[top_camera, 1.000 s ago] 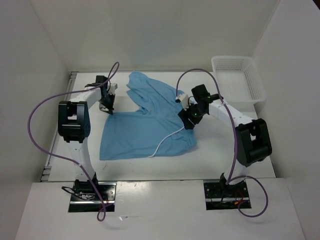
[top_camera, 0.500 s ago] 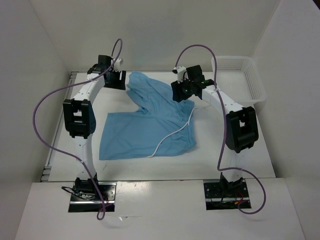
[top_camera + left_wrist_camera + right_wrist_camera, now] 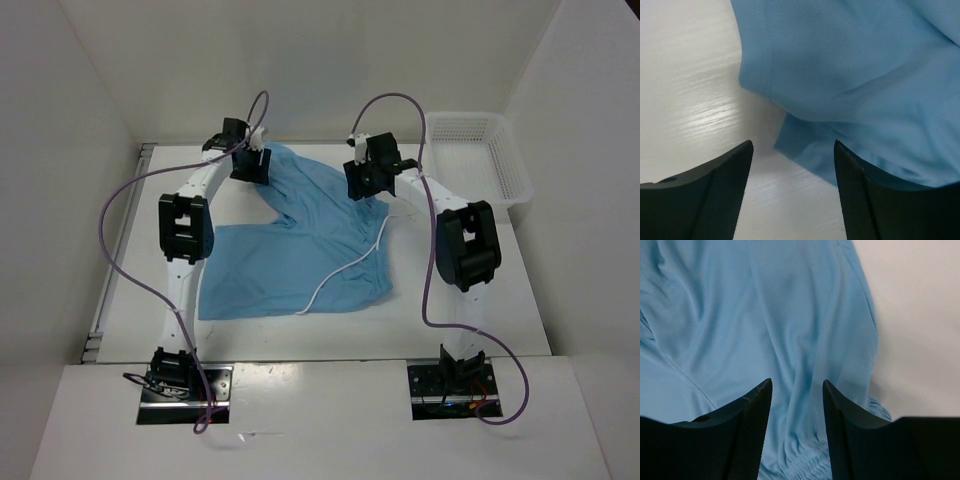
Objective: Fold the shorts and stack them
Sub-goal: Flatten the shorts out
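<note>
The shorts [image 3: 290,262] lay spread on the bench [image 3: 455,300], left claw [image 3: 792,145] open over their edge, right claw [image 3: 796,382] open just above the fabric.

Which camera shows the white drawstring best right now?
Top external: the drawstring shows whole, a white line curving across the shorts from the waistband toward the near edge. Both wrist views show only blue fabric, no string.

Light blue shorts [image 3: 290,260], white drawstring [image 3: 345,268], white mesh basket [image 3: 466,116], table [image 3: 690,100] apparently pale woodgrain.
</note>
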